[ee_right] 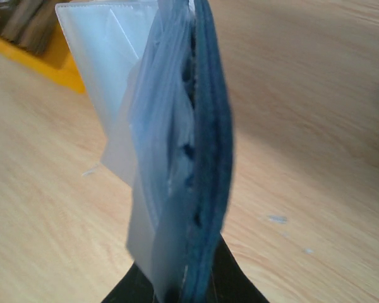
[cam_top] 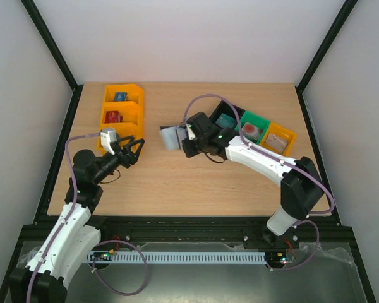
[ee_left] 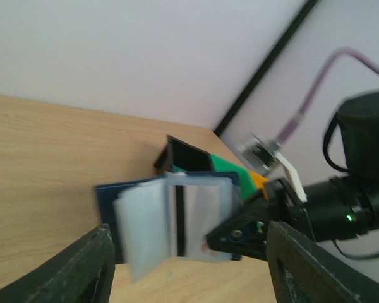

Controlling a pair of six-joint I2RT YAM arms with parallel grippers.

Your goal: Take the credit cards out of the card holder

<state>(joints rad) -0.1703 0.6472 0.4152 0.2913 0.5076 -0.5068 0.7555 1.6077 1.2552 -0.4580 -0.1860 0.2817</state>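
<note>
We hold the card holder (cam_top: pixel 171 137) above the middle of the table (cam_top: pixel 177 183) in our clenched right gripper (cam_top: pixel 186 140), our left gripper (cam_top: pixel 131 151) spread and empty nearby, and we judge the credit cards (ee_left: pixel 199 211) light, slick and bendy, best pinched by an exposed edge.

White links (cam_top: pixel 66 230); black joints (cam_top: pixel 301 186), black left gripper (cam_top: pixel 139 150); lilac cables (cam_top: pixel 205 96).

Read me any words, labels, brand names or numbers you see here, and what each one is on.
None can be read in any view.
card holder and its clear sleeves: blurred, a dark stripe but no letters.
Small items in the orange bin: too small to read.
</note>
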